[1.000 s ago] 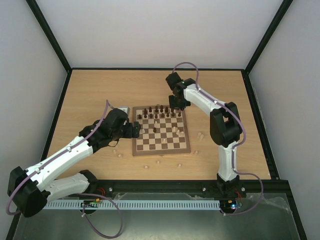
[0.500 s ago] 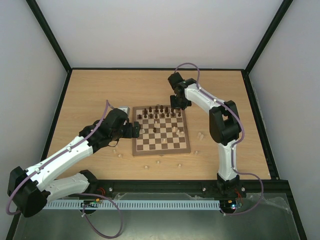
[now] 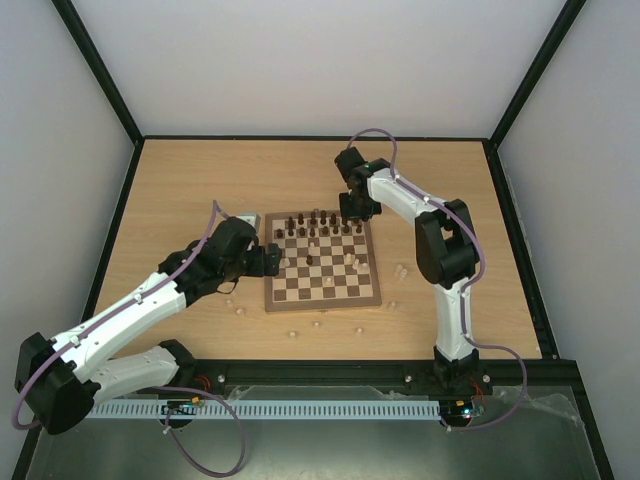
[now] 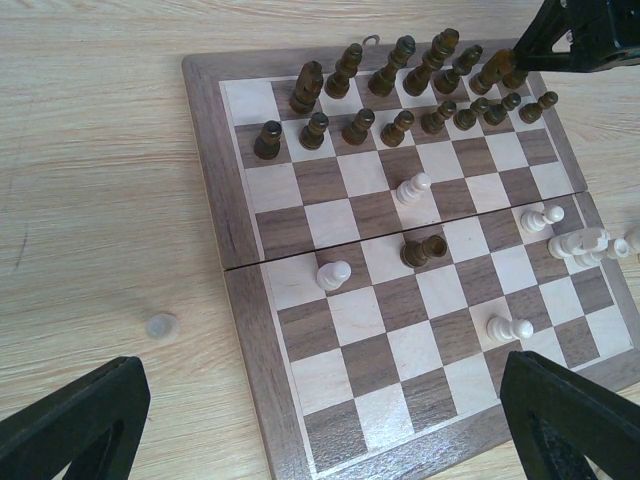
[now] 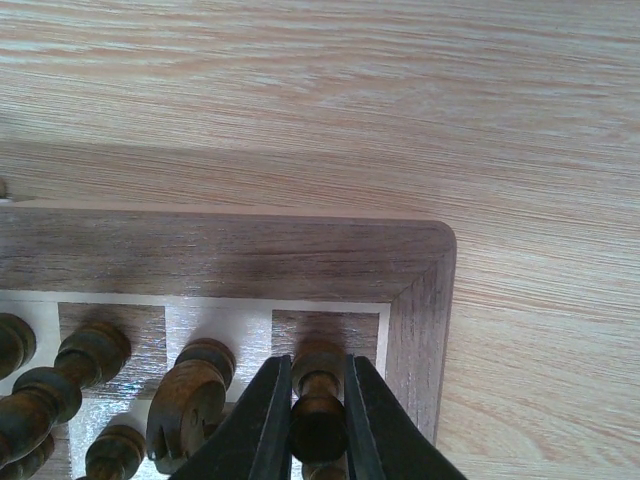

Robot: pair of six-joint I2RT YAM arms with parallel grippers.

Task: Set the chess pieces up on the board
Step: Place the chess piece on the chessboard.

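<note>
The board [image 3: 322,305] lies mid-table, and dark chess pieces [image 4: 400,90] fill its two far rows. My right gripper [image 5: 315,362] is shut on a dark piece [image 5: 318,432] standing on the far right corner square of the board [image 5: 230,255]. From above, this gripper [image 3: 350,212] is at that corner. My left gripper [image 4: 320,425] is open and empty above the near left squares of the board [image 4: 250,330]; from above, this gripper [image 3: 278,260] is at the board's left edge. Pale pieces [image 4: 411,188] and one dark piece [image 4: 424,250] stand scattered mid-board.
Several pale pieces stand near the board's right edge [image 4: 585,243]. Loose pale pieces sit on the tabletop: right of the board [image 3: 401,270], in front of it [image 3: 356,331] and at its left [image 4: 161,325]. Black frame rails [image 3: 120,215] border the table.
The right arm's wrist and elbow have shifted very slightly over the board's far right corner. The left arm has not moved and the pieces stand as before.
</note>
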